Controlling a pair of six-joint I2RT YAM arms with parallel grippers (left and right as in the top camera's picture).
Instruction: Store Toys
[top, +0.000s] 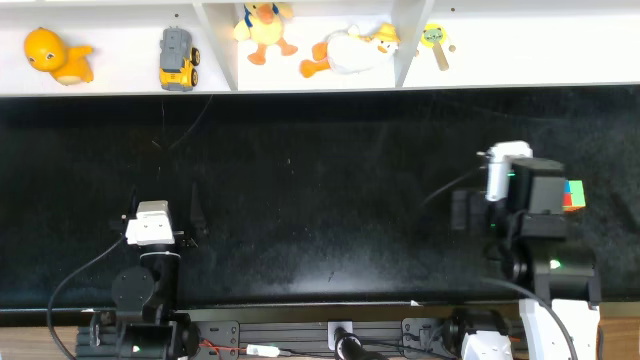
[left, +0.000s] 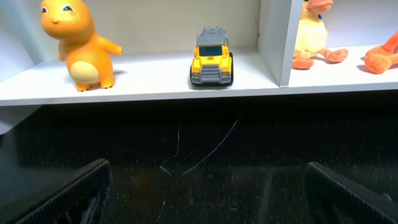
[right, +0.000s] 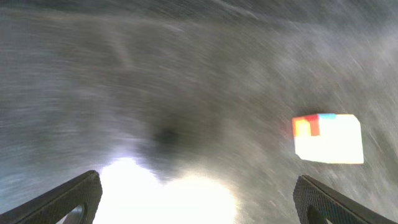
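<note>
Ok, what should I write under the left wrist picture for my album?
An orange toy and a yellow truck stand on the white shelf, beyond the left arm's open fingers.

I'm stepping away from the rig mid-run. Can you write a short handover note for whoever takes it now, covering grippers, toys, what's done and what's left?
Left gripper: open, empty, over the left of the black mat, facing the shelf.
Right gripper: open, empty, above the mat. The colour cube lies on the mat off to one side, not between the fingers.
Shelf: orange figure and yellow truck in the left compartment, yellow duck and white duck in the middle, small green toy in the right.
Done: those five are stored.
Left: the cube, probably the right arm's to pick up and shelve.
</note>
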